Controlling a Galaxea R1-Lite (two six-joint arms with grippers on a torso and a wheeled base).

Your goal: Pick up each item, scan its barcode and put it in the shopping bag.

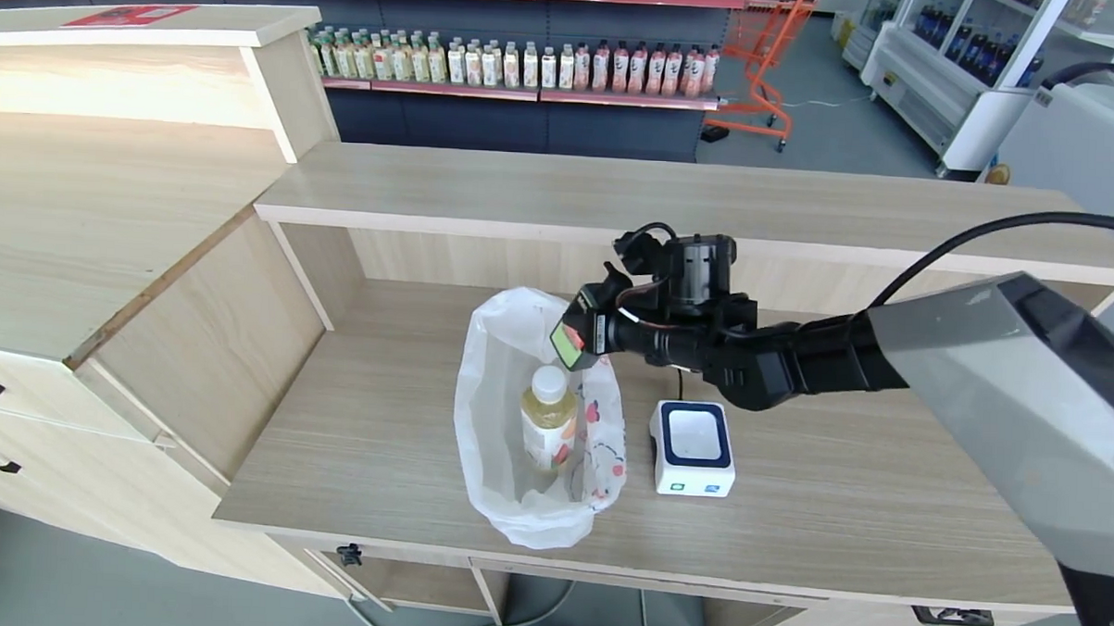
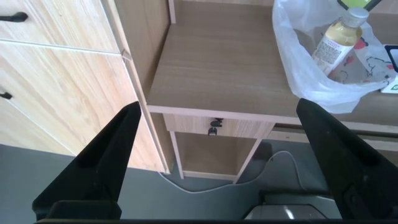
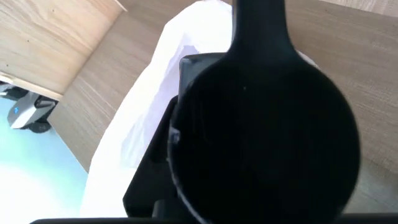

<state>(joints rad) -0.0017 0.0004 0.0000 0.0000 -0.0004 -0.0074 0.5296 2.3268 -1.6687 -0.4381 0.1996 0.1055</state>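
A bottle (image 1: 547, 428) stood in the shopping bag (image 1: 487, 412) on the desk (image 1: 377, 436), scanner (image 1: 692, 446) just right. Right gripper (image 1: 570, 343) hovered above, whether clenched I cannot tell; left gripper (image 2: 219, 106) hung released.

Translucent white shopping bag (image 1: 493, 413) with red print, pale yellow bottle (image 1: 547, 428), white scanner (image 1: 693, 447) navy-framed, woodgrain counter (image 1: 838, 490)

right arm (image 1: 796, 363): black forearm | grey shell (image 1: 1008, 394) | black cable (image 1: 1061, 217) | left jaws: black wedges
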